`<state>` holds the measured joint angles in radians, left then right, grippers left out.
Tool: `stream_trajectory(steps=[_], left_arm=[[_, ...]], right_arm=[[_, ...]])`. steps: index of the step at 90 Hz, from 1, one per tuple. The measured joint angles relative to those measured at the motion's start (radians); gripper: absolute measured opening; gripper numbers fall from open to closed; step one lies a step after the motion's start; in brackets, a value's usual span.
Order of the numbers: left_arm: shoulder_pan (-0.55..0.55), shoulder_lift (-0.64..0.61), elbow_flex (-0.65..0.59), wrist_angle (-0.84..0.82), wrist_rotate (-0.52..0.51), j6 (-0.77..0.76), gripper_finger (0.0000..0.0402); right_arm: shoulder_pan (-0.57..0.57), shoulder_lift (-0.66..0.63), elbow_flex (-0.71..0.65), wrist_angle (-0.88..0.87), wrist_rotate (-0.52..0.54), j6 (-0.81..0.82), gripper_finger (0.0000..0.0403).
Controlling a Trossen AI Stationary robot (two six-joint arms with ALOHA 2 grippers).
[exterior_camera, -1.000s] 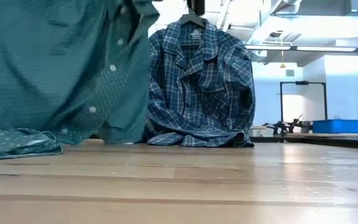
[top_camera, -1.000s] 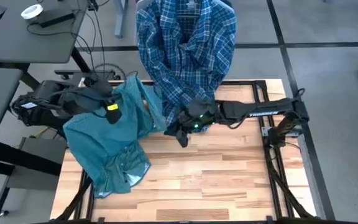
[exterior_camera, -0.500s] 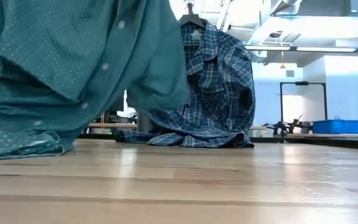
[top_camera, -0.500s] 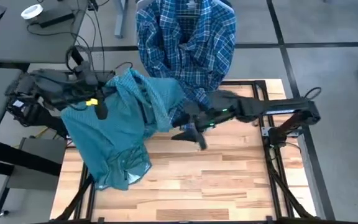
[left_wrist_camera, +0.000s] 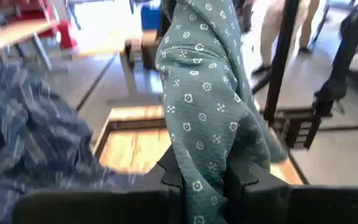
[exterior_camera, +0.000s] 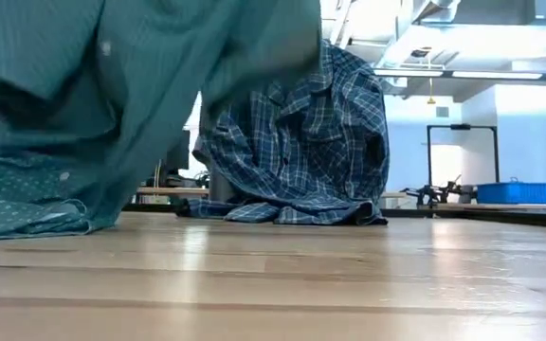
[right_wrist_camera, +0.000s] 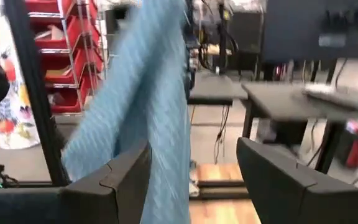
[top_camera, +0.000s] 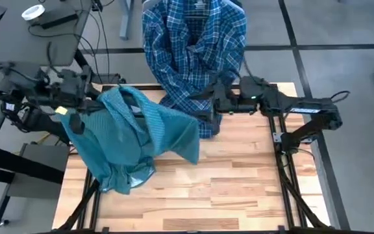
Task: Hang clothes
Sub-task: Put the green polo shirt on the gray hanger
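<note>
On the left, the left claw (top_camera: pixel 76 120) hovers over the worktop's (top_camera: pixel 239 188) left edge, clenched on a fold of the green shirt (top_camera: pixel 132 140). The left wrist view shows the cloth pinched tight between its two dark fingers (left_wrist_camera: pixel 173 177). Part of the shirt is lifted clear, and its lower part is bunched on the wood near the left front corner. From table height the green shirt (exterior_camera: pixel 93 104) hangs as a curtain across the left of the view, its hem resting on the worktop (exterior_camera: pixel 349 284).

Toward the middle, the plaid shirt (top_camera: pixel 193 58) is already up on a hanger at the back edge, its tail draping onto the wood. That piece looks done.

On the right, the right claw (top_camera: pixel 206 110) reaches in at the back of the worktop, close by the plaid shirt's tail and the raised edge of the green shirt. In the right wrist view its fingers (right_wrist_camera: pixel 126 171) stand wide apart with cloth hanging beside one of them, so it appears released, though the view is poor and I would not swear nothing is caught.

So one shirt is hung, one is mid-lift and has a hanger at least partly in it, and no grey tee shows.

White lettering runs along the right arm (top_camera: pixel 304 110), too small to read.
</note>
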<state>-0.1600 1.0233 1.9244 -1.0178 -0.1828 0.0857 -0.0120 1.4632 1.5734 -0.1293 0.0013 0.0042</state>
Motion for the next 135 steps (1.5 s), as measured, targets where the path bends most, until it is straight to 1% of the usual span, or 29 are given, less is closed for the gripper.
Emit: stream_trajectory(steps=[11,18,24,35,43,48,53,57,62,70,72,81,89,98,108,115,124,135], left_arm=[[0.0,0.001,-0.001,-0.019,0.003,0.012,0.0025],[0.0,0.005,-0.001,-0.01,0.004,0.025,0.0025],[0.0,0.006,-0.002,-0.013,0.004,0.036,0.0025],[0.0,0.011,-0.002,0.012,0.003,0.056,0.0025],[0.0,0.013,-0.002,0.035,0.003,0.073,0.0025],[0.0,0.013,-0.002,0.042,-0.002,0.085,0.0025],[0.002,0.017,-0.002,0.036,-0.006,0.093,0.0025],[0.007,0.018,-0.002,0.034,-0.006,0.093,0.0025],[0.014,0.018,-0.002,0.038,-0.008,0.087,0.0025],[0.025,0.025,-0.002,0.043,-0.014,0.064,0.003],[0.029,0.025,-0.002,0.042,-0.017,0.055,0.0035],[0.037,0.025,-0.002,0.024,-0.027,0.025,0.0063],[0.044,0.03,-0.001,-0.06,-0.04,-0.035,0.0085],[0.053,0.032,-0.001,-0.164,-0.118,-0.143,0.01],[0.054,0.032,-0.002,-0.294,-0.202,-0.247,0.0108],[0.055,0.03,-0.001,-0.368,-0.242,-0.324,0.0113],[0.074,0.032,-0.002,-0.459,-0.298,-0.393,0.0126],[0.112,0.03,-0.002,-0.503,-0.357,-0.422,0.0144]], right_arm=[[0.006,0.041,-0.002,0.025,-0.003,0.011,0.0221],[0.004,0.05,-0.002,0.062,-0.018,0.053,0.0221],[0.004,0.05,-0.002,0.059,-0.029,0.08,0.0221],[0.003,0.065,0.0,0.049,-0.032,0.082,0.022],[0.003,0.074,-0.001,0.052,-0.035,0.078,0.0213],[0.002,0.08,0.001,0.063,-0.042,0.072,0.0202],[0.001,0.084,0.001,0.054,-0.054,0.07,0.0182],[0.001,0.085,0.0,0.05,-0.059,0.07,0.0158],[-0.003,0.085,0.0,0.051,-0.066,0.067,0.0117],[-0.015,0.082,0.0,0.053,-0.117,0.059,0.0037],[-0.019,0.082,0.0,0.051,-0.124,0.058,0.0028],[-0.029,0.083,0.0,0.046,-0.137,0.085,0.0027],[-0.044,0.076,-0.001,0.008,-0.139,0.114,0.0027],[-0.073,0.057,-0.002,-0.042,-0.143,0.125,0.0027],[-0.107,0.03,-0.002,-0.082,-0.146,0.146,0.0027],[-0.126,0.017,-0.002,-0.111,-0.151,0.15,0.0027],[-0.16,-0.006,-0.002,-0.163,-0.151,0.157,0.0027],[-0.237,-0.033,-0.002,-0.188,-0.154,0.172,0.0027]])
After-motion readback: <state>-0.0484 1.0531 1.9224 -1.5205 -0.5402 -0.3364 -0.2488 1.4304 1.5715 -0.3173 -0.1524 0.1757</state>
